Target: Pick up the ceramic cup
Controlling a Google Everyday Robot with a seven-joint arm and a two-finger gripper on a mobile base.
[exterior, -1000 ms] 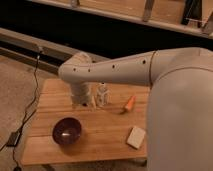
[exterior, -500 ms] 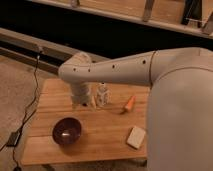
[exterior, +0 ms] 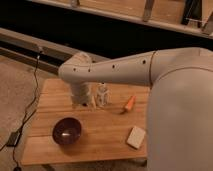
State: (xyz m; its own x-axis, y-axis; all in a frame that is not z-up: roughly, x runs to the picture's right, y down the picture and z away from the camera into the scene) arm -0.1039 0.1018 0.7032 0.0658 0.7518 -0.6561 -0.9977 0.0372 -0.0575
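My gripper (exterior: pixel 86 103) hangs from the white arm's wrist (exterior: pixel 80 90) and is above the back left of the wooden table (exterior: pixel 105 125), just left of a small white bottle-like object (exterior: pixel 102 95). The ceramic cup does not show; the wrist and gripper cover the spot of the table beneath them. Nothing can be seen held in the gripper.
A dark purple-brown bowl (exterior: pixel 67 131) sits at the front left of the table. An orange carrot-like piece (exterior: pixel 129 103) lies right of the bottle. A pale rectangular block (exterior: pixel 136 136) lies at the front right. A black cable (exterior: pixel 31 107) runs down the table's left side.
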